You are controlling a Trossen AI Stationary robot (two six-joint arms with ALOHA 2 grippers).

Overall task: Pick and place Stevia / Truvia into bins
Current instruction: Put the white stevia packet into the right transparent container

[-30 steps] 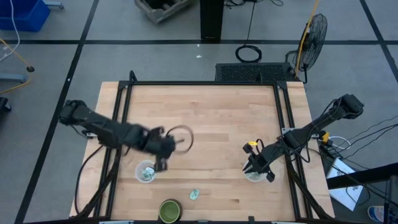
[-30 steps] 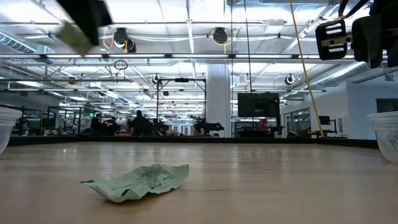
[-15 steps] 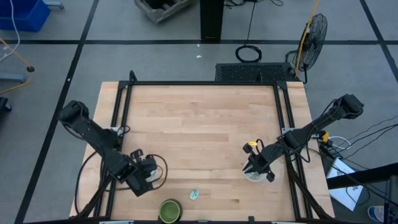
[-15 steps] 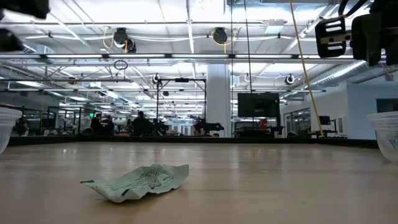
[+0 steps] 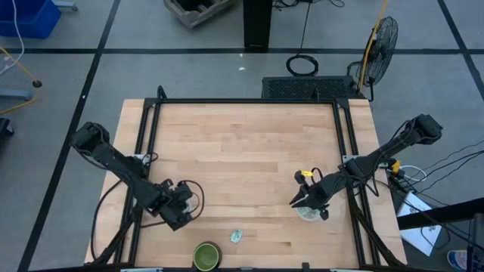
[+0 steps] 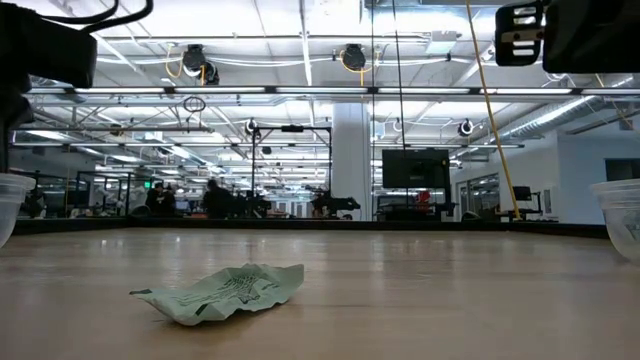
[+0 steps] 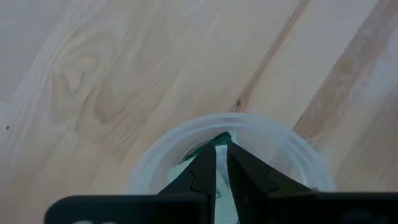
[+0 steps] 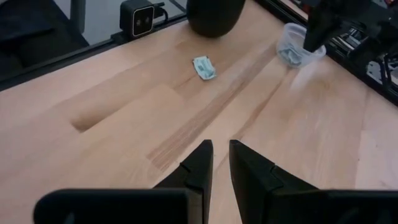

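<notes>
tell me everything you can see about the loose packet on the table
The packet is a small pale green and white paper sachet with fine green print, crumpled and creased so that one end lifts slightly off the wood. It lies alone on the table near the front edge, just right of the dark green container, between the two cups. Neither claw touches it.

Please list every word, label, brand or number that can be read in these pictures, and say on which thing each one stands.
None can be read.
Crumpled green packet on the table: dark print, too blurred to read.
Packets inside the clear cup: no print legible.
</notes>
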